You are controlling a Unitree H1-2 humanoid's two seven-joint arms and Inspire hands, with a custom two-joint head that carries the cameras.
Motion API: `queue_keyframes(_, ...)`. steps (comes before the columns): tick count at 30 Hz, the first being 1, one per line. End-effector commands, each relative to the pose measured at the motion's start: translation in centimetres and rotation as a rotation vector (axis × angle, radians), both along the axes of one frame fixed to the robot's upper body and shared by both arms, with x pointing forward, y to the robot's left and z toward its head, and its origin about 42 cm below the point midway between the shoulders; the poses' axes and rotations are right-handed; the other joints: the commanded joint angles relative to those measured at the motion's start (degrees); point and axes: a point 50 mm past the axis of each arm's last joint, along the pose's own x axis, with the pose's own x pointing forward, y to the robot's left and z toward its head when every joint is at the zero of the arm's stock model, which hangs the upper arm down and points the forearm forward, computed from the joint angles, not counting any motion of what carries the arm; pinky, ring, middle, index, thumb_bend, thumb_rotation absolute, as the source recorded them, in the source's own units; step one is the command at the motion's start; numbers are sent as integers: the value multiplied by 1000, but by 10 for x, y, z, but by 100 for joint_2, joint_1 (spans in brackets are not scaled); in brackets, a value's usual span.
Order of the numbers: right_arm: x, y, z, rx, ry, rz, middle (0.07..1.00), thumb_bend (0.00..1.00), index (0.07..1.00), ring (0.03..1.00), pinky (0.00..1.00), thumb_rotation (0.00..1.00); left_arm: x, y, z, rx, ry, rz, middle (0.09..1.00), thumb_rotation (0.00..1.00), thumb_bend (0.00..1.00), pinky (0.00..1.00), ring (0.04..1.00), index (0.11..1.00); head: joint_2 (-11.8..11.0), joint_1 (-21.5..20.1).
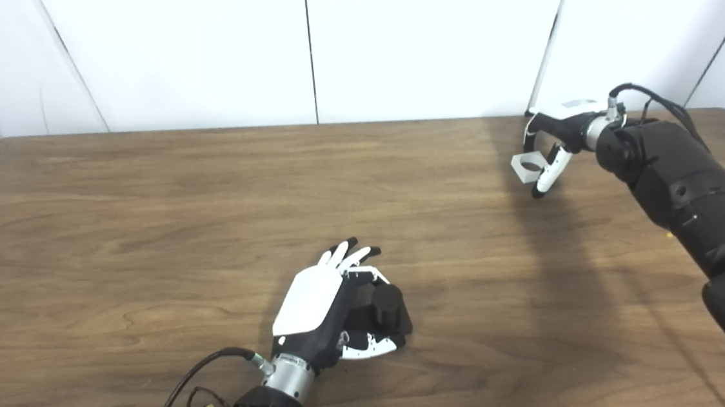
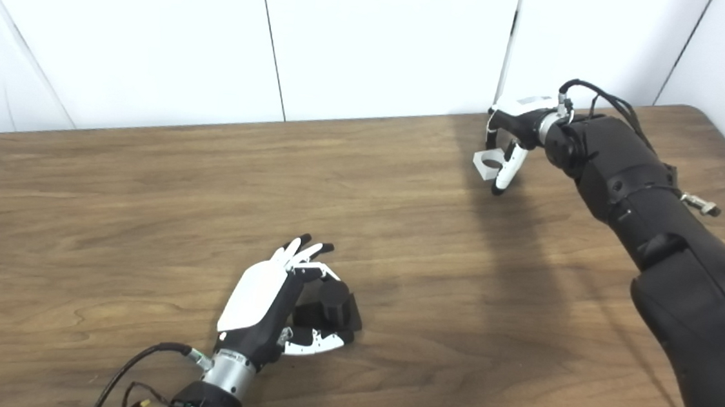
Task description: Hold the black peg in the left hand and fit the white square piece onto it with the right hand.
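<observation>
The black peg (image 1: 388,304), a short cylinder on a dark base, rests on the table near the front middle. My left hand (image 1: 319,303) lies around it from the left. One finger curls over its far side and the thumb (image 1: 372,348) presses its near side, while the other fingers (image 1: 347,255) stay straight. The white square piece (image 1: 527,166) with a round hole is at the far right of the table. My right hand (image 1: 555,138) arches over it from the right, with curled fingers on both of its sides. Whether the piece is off the wood is unclear.
The brown wooden table (image 1: 206,217) stretches wide between the two hands. White wall panels (image 1: 414,46) close off its far edge. My black right forearm (image 1: 694,184) crosses the table's right side. A cable (image 1: 207,363) trails from my left wrist.
</observation>
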Motion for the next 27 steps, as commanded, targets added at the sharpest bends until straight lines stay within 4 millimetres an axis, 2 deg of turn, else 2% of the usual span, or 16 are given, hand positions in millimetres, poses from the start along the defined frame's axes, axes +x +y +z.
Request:
queue_keyframes(1, 8, -11, 29, -32, -51, -2, 969, 763, 603, 1000, 1000, 244, 0, 2, -13, 48, 55, 10, 911, 70, 524, 1000, 1000, 491, 4, -3)
queue_keyframes(2, 8, -11, 29, -32, -53, 0, 969, 621, 538, 1000, 1000, 191, 0, 2, -13, 48, 54, 12, 910, 70, 524, 1000, 1000, 491, 0, 0)
queue_keyframes(5, 8, -12, 29, -46, -56, 10, 965, 535, 498, 1000, 1000, 160, 0, 1, -14, 46, 57, 16, 910, 70, 524, 1000, 1000, 491, -18, 5)
queue_keyframes(27, 9, -13, 28, -39, -65, 27, 951, 522, 491, 1000, 1000, 151, 1, -1, -14, 28, 51, 35, 912, 70, 524, 1000, 1000, 491, -11, 64)
